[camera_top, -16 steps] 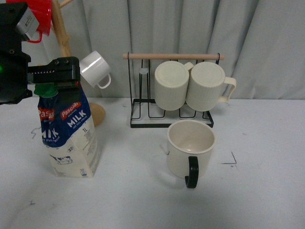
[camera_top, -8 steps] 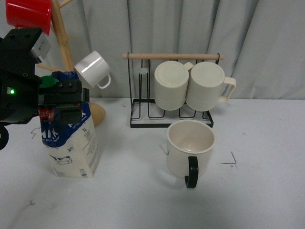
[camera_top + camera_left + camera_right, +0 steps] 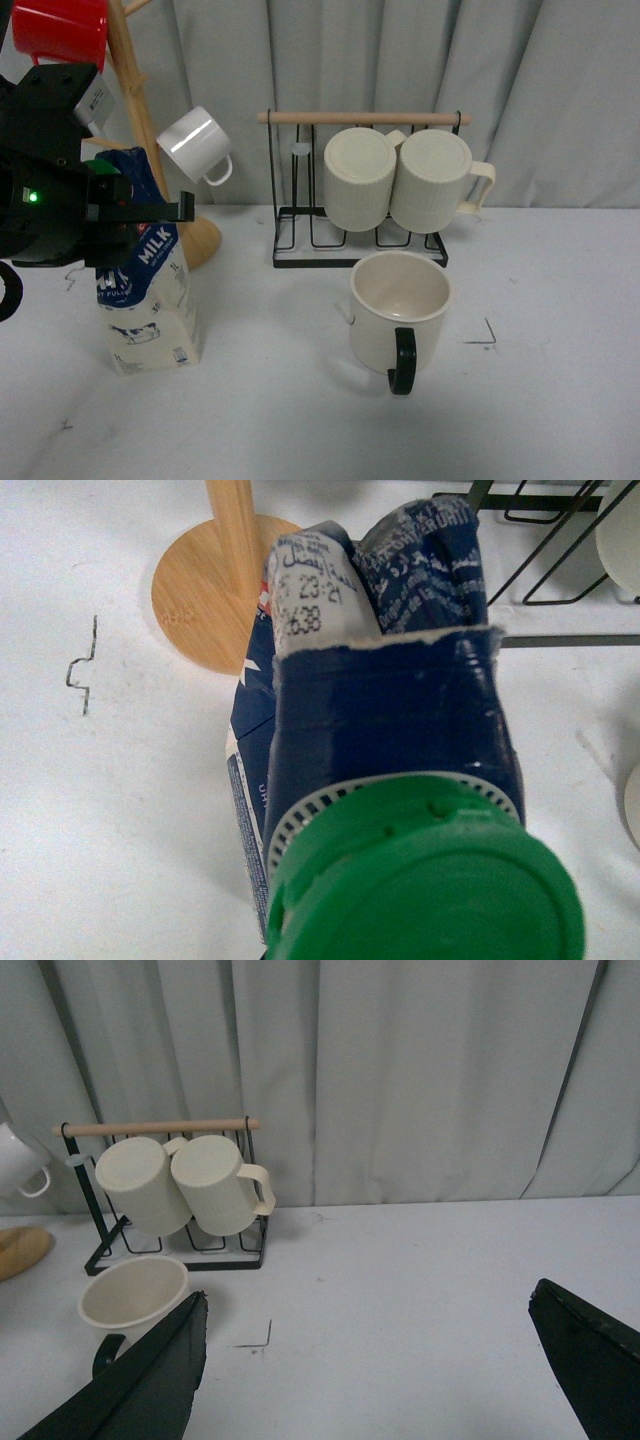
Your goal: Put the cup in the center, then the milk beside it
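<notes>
Now, milk point(image 3: 150, 300) well left of cup point(image 3: 400, 305), left jaws perhaps around it.

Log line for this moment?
cup: upright in center | milk: standing, left | left gripper: at milk top, grip unclear | right gripper: open

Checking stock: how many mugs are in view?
5. Red mug and white mug hang on the wooden tree; two ribbed mugs hang on the wire rack; the black-handled cup stands on the table. The arm may hide others.
</notes>
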